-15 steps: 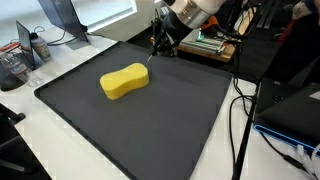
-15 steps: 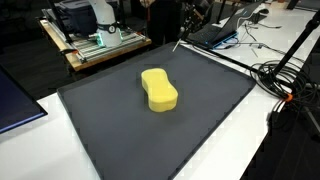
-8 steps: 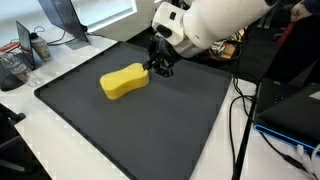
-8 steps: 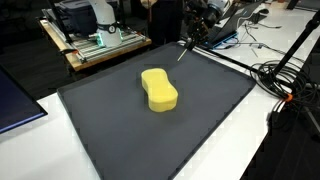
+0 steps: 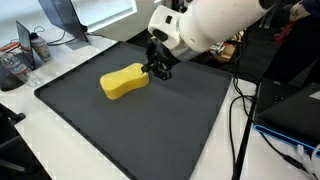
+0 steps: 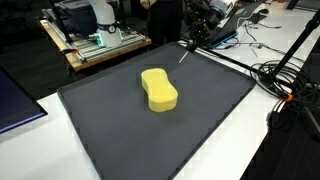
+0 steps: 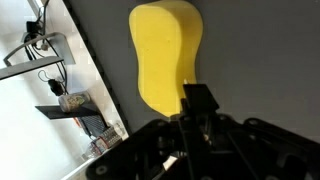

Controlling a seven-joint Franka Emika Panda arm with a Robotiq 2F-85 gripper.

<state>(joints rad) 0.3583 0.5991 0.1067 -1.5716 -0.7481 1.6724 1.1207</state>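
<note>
**A:** The claw is pinched shut on a thin stick that points down at the mat. I cannot tell what the stick is.

**B:** And the yellow sponge?

**A:** It lies flat near the middle of the dark mat. One end faces the claw, with a clear gap between them in an exterior view.

**B:** What worries you?

**A:** A closed claw can only push. If it comes in low, I think the stick may dig into the soft foam or snag on the mat. A nudge off-centre would likely spin the sponge instead of sliding it. The stick could also twist in so narrow a grip.
</note>
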